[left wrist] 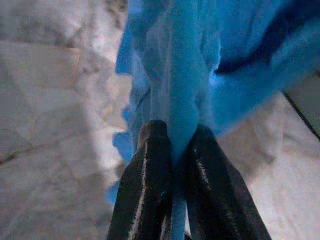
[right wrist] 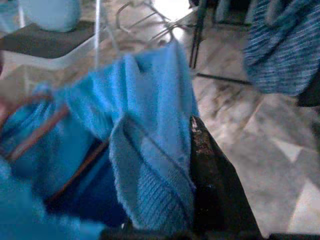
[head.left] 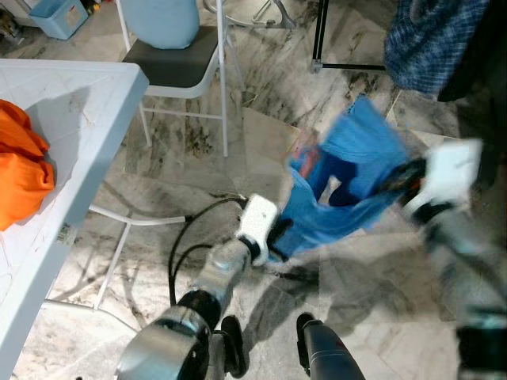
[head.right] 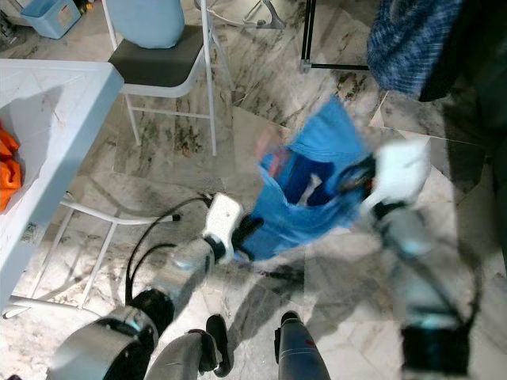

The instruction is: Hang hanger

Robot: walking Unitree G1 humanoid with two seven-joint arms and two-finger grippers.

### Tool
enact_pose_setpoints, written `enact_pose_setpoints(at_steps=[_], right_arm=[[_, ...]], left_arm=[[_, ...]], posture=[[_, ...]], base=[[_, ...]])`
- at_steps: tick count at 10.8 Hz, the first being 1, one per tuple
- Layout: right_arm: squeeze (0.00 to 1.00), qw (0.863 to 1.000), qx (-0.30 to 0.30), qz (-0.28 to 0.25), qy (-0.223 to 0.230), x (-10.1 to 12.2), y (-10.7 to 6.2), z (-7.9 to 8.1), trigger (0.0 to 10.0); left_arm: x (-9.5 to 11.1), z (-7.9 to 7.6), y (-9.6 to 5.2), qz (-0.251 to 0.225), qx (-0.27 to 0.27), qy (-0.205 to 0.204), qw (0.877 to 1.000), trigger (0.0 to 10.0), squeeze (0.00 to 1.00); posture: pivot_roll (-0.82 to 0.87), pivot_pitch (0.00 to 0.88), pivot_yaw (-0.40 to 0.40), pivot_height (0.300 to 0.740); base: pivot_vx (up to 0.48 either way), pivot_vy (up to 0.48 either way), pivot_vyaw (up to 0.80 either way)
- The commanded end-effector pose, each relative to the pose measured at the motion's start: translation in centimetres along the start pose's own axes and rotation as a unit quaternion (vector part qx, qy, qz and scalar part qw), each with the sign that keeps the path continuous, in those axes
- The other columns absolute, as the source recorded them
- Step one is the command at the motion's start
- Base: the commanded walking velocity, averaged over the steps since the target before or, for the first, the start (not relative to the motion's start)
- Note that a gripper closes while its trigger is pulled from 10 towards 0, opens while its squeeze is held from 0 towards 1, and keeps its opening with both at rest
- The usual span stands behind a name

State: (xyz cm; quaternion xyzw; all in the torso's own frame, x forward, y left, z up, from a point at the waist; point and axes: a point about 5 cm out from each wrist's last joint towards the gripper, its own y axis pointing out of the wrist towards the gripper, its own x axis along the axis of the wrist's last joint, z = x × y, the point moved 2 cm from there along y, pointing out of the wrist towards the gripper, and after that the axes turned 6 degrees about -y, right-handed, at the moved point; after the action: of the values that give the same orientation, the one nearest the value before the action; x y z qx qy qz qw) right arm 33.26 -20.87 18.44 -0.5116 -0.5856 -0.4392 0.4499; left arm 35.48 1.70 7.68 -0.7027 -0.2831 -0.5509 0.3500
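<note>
Hanger, a thin reddish-brown wire-like frame, sat inside the blue knitted garment that I held stretched above the grey-veined marble floor, between my two arms. A white folding table stood to my left, bearing a crumpled orange cloth; beyond it was a white folding chair with a dark seat. A dark checked garment hung ahead on my right, probably marking the rail I was bound for. My left gripper was clenched on a bunched fold of the blue knit. My right gripper pinched its ribbed edge, presumably to keep the garment spread. A light blue plastic container was present at the far left.
</note>
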Motion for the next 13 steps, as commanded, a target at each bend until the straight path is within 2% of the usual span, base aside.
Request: enact_pose_setpoints(at_steps=[1,2,6,7,9,10,11,12,13], right_arm=[[0.00,1.000,0.029,0.009,0.007,-0.5,-0.6,1.6,0.0],[0.00,0.999,0.043,0.023,0.012,-1.3,-1.0,2.6,0.0],[0.00,0.991,0.105,0.078,0.034,-4.5,-2.9,6.9,0.0],[0.00,0.986,0.128,0.101,0.039,-5.9,-3.7,8.5,0.0],[0.00,0.983,0.136,0.116,0.028,-7.1,-4.4,9.4,0.0],[0.85,0.982,0.143,0.120,0.005,-7.7,-4.8,9.3,10.0],[1.00,0.984,0.133,0.115,-0.008,-7.7,-4.8,8.6,10.0],[1.00,0.985,0.124,0.104,-0.055,-7.4,-4.7,7.1,10.0],[1.00,0.984,0.133,0.097,-0.072,-6.9,-4.8,5.9,10.0]], left_arm=[[0.0,0.6,0.0,-0.002,0.032,-0.041,0.999,0.0,0.00],[0.3,0.6,0.2,-0.005,0.038,-0.059,0.997,0.0,0.00],[1.3,0.5,0.6,-0.016,0.033,-0.069,0.997,0.4,0.00],[1.3,0.3,0.6,-0.016,0.028,-0.074,0.997,0.4,0.00],[1.2,0.0,0.7,-0.015,0.020,-0.076,0.997,0.7,0.00],[1.4,-0.6,0.7,-0.018,-0.010,-0.051,0.999,1.1,0.00],[1.6,-1.0,0.7,-0.024,-0.028,-0.014,0.999,1.1,0.00],[1.8,-1.0,0.6,-0.024,-0.043,0.014,0.999,0.5,0.00],[1.9,-0.5,0.5,-0.022,-0.044,0.019,0.999,0.3,0.00]], posture=[[-0.29,0.278,0.110,0.740],[-0.28,0.277,0.108,0.740],[-0.28,0.272,0.111,0.740],[-0.28,0.273,0.114,0.740],[-0.28,0.275,0.111,0.740],[-0.28,0.277,0.112,0.740],[-0.28,0.278,0.114,0.740],[-0.29,0.279,0.118,0.740],[-0.29,0.280,0.121,0.740]], base=[[0.000,0.000,0.00],[0.000,0.000,0.00],[0.000,0.000,0.00],[0.000,0.000,0.00],[0.000,0.000,0.00],[0.000,0.000,0.00],[0.000,0.000,0.00],[0.000,0.000,0.00],[0.000,0.000,0.00]])
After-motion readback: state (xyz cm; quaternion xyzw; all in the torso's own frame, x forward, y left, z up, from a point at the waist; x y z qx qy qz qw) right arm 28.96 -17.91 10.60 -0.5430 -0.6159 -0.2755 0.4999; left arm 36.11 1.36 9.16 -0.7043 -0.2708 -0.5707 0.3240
